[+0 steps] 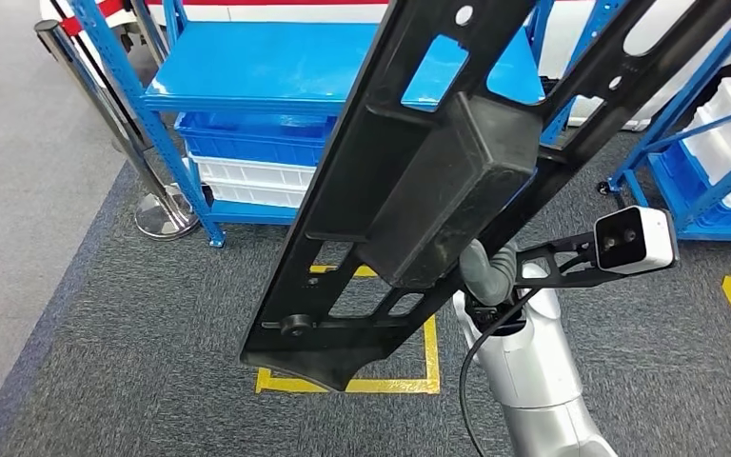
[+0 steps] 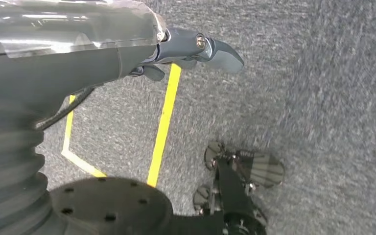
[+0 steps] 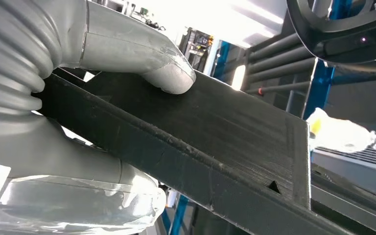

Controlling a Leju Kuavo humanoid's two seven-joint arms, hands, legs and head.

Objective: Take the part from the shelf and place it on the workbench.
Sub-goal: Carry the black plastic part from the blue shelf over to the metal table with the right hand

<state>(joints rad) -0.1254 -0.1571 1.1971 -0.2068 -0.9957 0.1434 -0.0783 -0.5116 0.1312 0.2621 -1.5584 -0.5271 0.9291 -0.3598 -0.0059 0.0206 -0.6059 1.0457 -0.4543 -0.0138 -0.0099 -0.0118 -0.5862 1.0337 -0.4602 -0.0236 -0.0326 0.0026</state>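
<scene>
While my right hand (image 3: 78,122) clamps its fingers (image 3: 166,73) on the long black part (image 1: 419,181), the part stands tilted in the air, above grey carpet (image 1: 105,362) with yellow floor lines (image 1: 343,384). Blue shelf (image 1: 247,86) beyond, holding bins. Left hand (image 2: 191,49) hangs over the carpet, fingers loosely curled, holding nothing.

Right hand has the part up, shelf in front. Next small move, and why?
Probably turn away from the blue shelf toward the workbench. The right hand grips the black part clear of the shelf; left hand hangs over the carpet.
</scene>
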